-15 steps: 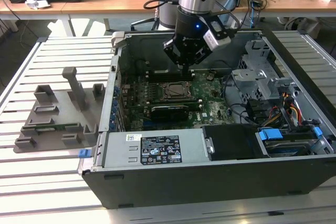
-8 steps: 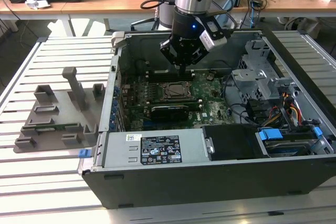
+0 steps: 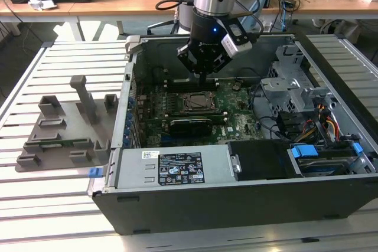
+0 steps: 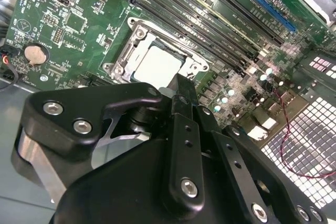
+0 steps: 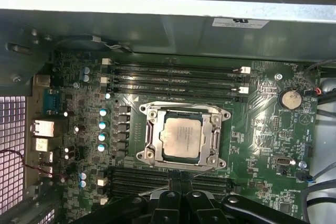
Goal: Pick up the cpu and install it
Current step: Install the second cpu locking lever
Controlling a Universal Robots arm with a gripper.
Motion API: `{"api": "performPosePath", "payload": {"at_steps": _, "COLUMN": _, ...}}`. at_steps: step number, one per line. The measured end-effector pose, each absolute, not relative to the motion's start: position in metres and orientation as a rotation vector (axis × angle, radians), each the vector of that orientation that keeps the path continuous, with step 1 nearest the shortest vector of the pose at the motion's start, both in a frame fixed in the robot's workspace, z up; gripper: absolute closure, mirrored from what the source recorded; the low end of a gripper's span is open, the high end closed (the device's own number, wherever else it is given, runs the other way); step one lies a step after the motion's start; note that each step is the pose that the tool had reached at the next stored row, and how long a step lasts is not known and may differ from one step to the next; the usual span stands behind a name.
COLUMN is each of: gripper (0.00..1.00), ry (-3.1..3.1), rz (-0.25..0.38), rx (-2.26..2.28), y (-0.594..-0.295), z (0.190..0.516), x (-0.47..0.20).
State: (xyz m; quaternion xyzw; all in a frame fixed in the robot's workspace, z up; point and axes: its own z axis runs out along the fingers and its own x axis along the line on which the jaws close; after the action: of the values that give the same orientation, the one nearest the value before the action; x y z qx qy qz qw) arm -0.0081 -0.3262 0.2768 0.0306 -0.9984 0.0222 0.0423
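The cpu (image 5: 182,138) lies flat in its socket (image 5: 181,138) on the motherboard (image 5: 268,124), inside the open case (image 3: 177,172). Its silvery top plate faces up, framed all round by the socket's metal bracket. In the second wrist view the cpu (image 4: 157,65) shows as a pale square just past the tip of the hand (image 4: 181,90).

The hand (image 3: 202,75) hangs above the motherboard, free of the cpu and holding nothing. In the exterior view it hovers just over the far edge of the socket (image 3: 196,102), with the cpu (image 3: 196,103) below it and a little toward the camera. Its two fingers (image 4: 185,124) are pressed together into one narrow dark blade; in the first wrist view the fingertips (image 5: 180,184) meet side by side with no gap, right next to the near edge of the socket over the memory slots (image 5: 173,179). A second bank of slots (image 5: 176,77) runs along the other side of the socket.

As for writing: a white label (image 5: 240,23) on the case wall carries print too small to read, and a dark label with white marks and symbols (image 3: 180,169) sits on the power supply at the case front, also not legible. A round coin battery (image 5: 289,98) sits on the board well apart from the socket.

The case rests on a slatted table (image 3: 53,205). On the exterior view's left, a grey fixture (image 3: 65,128) with upright pegs stands beside the case.
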Motion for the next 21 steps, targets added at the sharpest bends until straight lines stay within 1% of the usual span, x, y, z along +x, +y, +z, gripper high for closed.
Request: {"api": "performPosePath", "payload": {"at_steps": 21, "gripper": 0.89, "ry": -3.055, "rz": 0.068, "rx": 0.094, "y": -0.3303, "z": 0.2764, "x": -0.0104}}
